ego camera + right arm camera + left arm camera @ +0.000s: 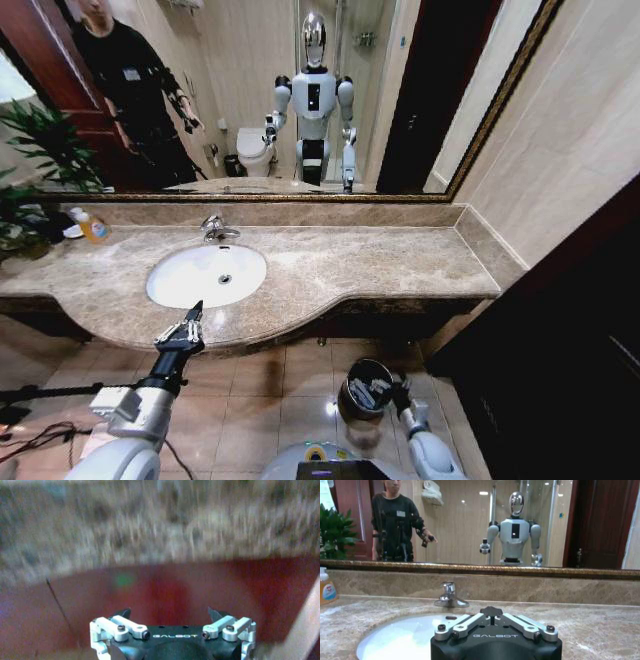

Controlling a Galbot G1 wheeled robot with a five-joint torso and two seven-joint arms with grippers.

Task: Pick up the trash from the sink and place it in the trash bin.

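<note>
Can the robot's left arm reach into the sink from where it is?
Probably yes: the left gripper hovers at the front edge of the sink, fingers shut, with nothing in between.

"GALBOT" is read in white letters on the black body of the left tool [492, 612] and of the right tool [171, 612]. Soap bottle [326, 589] label illegible.

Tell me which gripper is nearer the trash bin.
Right. The right gripper sits low beside the trash bin on the floor, fingers open. The left gripper is raised at the counter's front edge by the sink, fingers shut.
</note>
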